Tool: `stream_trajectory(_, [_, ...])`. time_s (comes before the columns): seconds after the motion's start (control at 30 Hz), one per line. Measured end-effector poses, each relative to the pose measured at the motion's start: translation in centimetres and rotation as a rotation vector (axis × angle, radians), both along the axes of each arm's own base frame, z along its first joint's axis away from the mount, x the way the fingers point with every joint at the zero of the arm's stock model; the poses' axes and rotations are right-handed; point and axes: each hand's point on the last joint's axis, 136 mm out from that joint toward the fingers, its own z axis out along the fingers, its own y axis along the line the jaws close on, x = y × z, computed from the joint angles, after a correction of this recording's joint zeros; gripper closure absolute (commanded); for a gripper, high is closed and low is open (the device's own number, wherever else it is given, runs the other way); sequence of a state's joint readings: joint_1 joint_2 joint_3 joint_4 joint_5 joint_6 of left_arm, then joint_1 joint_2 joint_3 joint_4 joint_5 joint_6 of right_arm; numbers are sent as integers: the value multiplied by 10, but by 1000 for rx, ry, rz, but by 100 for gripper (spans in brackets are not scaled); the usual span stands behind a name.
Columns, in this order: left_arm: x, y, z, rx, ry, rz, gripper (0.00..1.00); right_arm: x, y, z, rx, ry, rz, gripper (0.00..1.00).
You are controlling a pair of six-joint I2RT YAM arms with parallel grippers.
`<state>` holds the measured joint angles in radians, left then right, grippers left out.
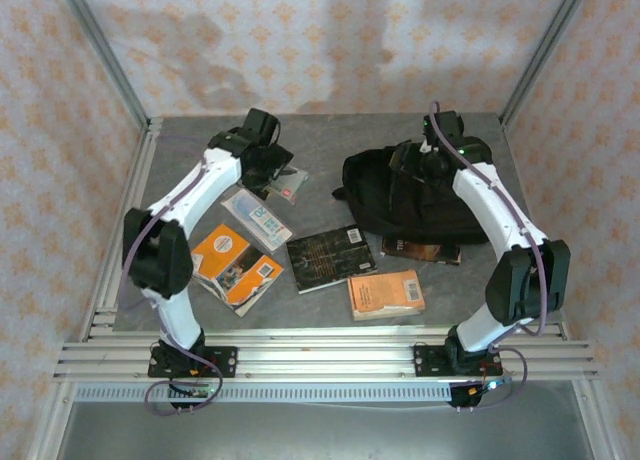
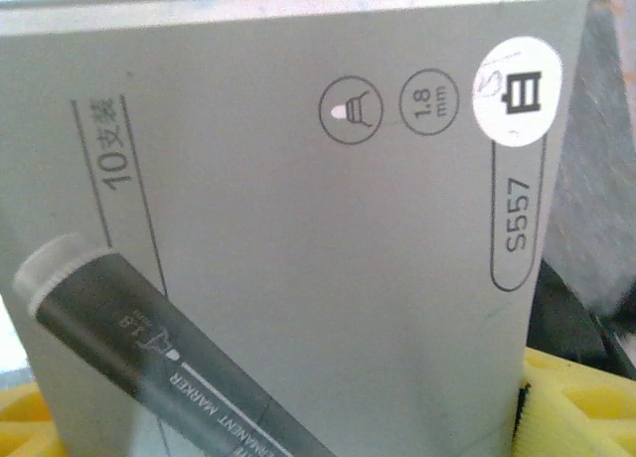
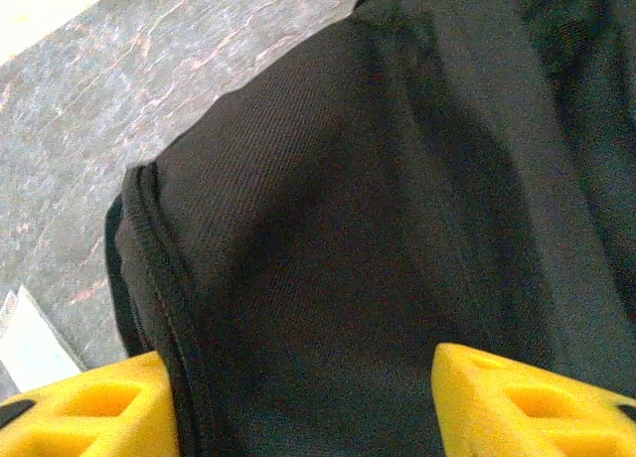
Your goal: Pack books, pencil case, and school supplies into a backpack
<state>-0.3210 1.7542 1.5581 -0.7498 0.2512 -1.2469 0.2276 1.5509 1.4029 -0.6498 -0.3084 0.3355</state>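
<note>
My left jaws pinch the grey rectangular card marker box (image 2: 298, 199) across its width, at the far left of the desk (image 1: 340, 130). It looks light and stiff but easy to crush, so I'd hold its edges gently. My right jaws stand spread over the large black soft fabric backpack (image 1: 385, 190), far right. It's floppy, so I'd take it by a seam. I can't make out its opening, and a dark brown paperback (image 1: 420, 250) lies partly covered at its near edge.

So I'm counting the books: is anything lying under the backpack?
A dark brown book pokes out from under the near edge of the backpack, and its far part is covered. Whether anything else lies beneath cannot be seen.
</note>
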Motion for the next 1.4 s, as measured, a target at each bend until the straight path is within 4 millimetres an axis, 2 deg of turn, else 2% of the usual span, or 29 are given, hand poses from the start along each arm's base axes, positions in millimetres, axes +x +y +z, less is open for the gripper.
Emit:
stream_trajectory(0.07, [-14,-5,0,-35,-12,-24,19,-9,15,10,18,-33,38,32])
stream_trajectory(0.17, [-40,-9,-8,-66,-12,-57,19,-32,52,31,94,-122,119,26])
stream_trajectory(0.27, [-55,-14,4,-75,-45,-84,18,-59,82,42,209,-184,188,23])
stream_trajectory(0.43, [-73,-26,54,-142,-206,-128,17,-86,127,39,324,-193,297,19])
stream_trajectory(0.5, [-78,-29,64,-157,-239,-137,17,-95,143,37,351,-187,340,17])
stream_trajectory(0.6, [-81,-35,68,-168,-254,-149,17,-108,168,35,406,-191,413,15])
stream_trajectory(0.7, [-83,-36,59,-165,-231,-142,17,-117,188,33,451,-195,478,14])
stream_trajectory(0.83, [-88,-43,51,-171,-210,-150,17,-125,203,36,497,-225,523,16])
stream_trajectory(1.07, [-89,-46,48,-176,-209,-138,22,-121,215,41,542,-253,545,24])
stream_trajectory(1.27, [-89,-45,41,-169,-206,-137,29,-120,210,35,506,-258,533,24])
stream_trajectory(1.4, [-90,-46,40,-151,-215,-174,30,-122,194,42,442,-292,497,22])
